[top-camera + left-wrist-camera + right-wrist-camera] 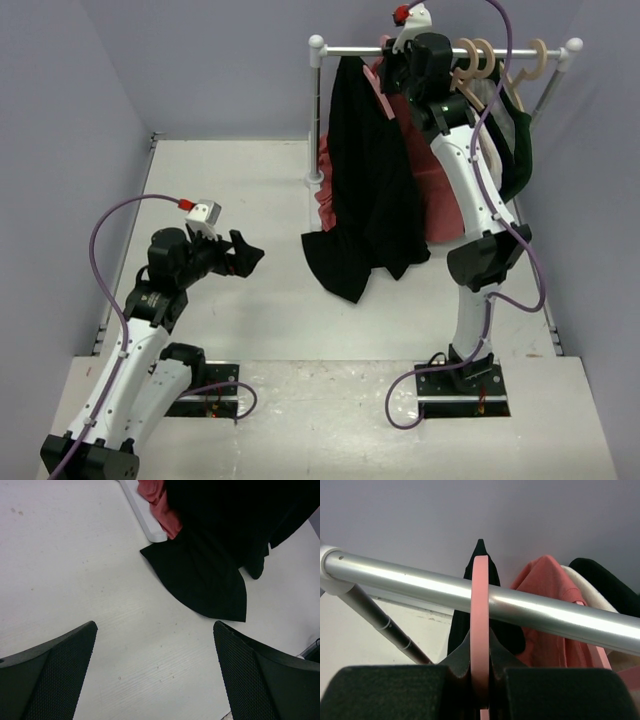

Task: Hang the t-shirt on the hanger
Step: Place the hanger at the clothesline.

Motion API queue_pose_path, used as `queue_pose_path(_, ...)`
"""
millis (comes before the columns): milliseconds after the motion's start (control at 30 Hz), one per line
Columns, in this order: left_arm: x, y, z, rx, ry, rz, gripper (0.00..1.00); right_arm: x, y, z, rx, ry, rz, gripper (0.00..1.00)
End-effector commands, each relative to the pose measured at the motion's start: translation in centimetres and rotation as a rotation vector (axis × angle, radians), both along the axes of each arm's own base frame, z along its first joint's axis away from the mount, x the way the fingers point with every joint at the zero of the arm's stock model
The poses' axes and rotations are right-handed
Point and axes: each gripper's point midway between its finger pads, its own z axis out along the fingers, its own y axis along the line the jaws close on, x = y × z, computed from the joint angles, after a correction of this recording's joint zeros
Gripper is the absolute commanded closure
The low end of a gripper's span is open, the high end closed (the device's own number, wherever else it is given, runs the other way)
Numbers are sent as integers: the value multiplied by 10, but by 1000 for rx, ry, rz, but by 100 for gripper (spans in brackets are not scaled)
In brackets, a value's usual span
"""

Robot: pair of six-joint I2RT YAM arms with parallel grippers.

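The black t-shirt (365,190) hangs from the silver rail (350,50), its hem trailing onto the table (205,580). The pink hanger's hook (480,610) loops over the rail (420,582) with black cloth behind it. My right gripper (480,680) is shut on that pink hook, up at the rail (405,55). My left gripper (245,255) is open and empty, low over the table left of the shirt's hem; its fingers (60,675) frame bare table.
A salmon-red shirt (430,190) hangs behind the black one. Beige hangers (490,60) and a dark green garment (520,150) hang at the rail's right end. The rack's white base (142,515) lies on the table.
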Motion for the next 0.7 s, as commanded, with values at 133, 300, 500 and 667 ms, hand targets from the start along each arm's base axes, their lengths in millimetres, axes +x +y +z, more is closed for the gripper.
queue_pose_path(133, 0, -8, 11, 2, -54, -48, 0, 7, -4, 60, 98, -195, -49, 100)
queue_pose_path(300, 0, -9, 11, 2, -55, -51, 0, 14, -1, 54, 95, -182, -42, 100)
queue_pose_path(500, 0, -8, 11, 4, -55, -49, 0, 12, 1, 18, 80, -114, -38, 97)
queue_pose_path(667, 7, 2, 12, 25, -55, 17, 0, -13, 0, 26, 87, -116, -44, 33)
